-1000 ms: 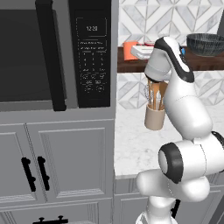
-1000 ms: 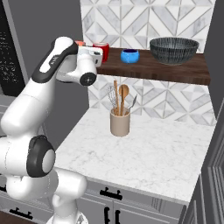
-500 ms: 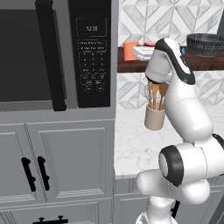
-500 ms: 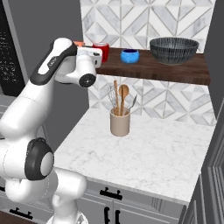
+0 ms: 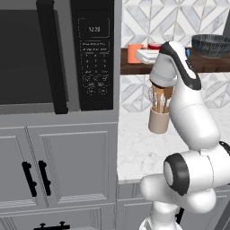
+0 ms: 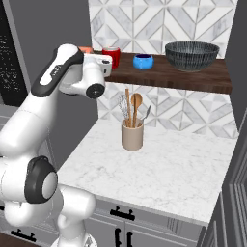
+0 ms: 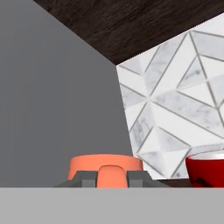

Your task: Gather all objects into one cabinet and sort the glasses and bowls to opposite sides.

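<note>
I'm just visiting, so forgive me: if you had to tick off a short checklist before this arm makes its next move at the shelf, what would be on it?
1. Gripper shut on the orange mug: ok, the tips flank its handle.
2. Orange mug at the shelf's left end, by the grey wall: ok.
3. Red mug next to the orange one, mugs grouped together: ok.
4. Blue bowl and dark bowl further right, apart from the mugs: ok.
5. Orange mug resting fully on the shelf: cannot tell, its base is hidden.
6. Utensil holder on the counter, out of the arm's way: ok.
</note>
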